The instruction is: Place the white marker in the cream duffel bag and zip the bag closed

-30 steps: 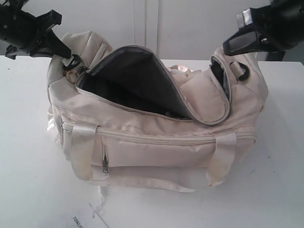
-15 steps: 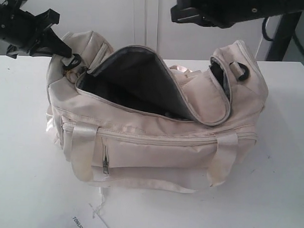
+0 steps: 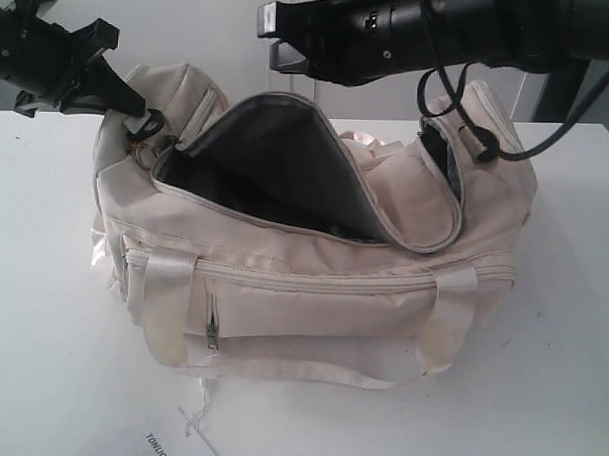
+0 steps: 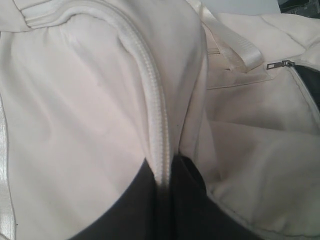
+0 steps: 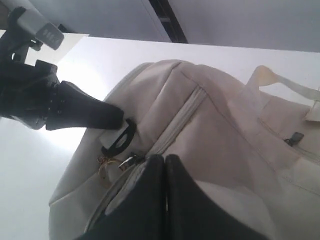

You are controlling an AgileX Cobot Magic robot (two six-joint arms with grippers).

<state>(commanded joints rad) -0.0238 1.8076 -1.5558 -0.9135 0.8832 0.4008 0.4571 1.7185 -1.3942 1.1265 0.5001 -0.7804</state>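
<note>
On the desk (image 3: 41, 329) the bag (image 3: 312, 288) sits soft and gaping, marker out of sight; with your left hand (image 3: 134, 107) pinching its end seam and your right hand (image 5: 164, 162) pressed together, empty, above, take the gold ring pull (image 5: 105, 170), since slack cloth likely bunches.

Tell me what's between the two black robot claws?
In the right wrist view, a black D-ring and a gold ring charm on the cream duffel bag lie between the left gripper and the right gripper.

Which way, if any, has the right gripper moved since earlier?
Yes. The right gripper has swung left, from the cream duffel bag's right end to above its open flap.
</note>
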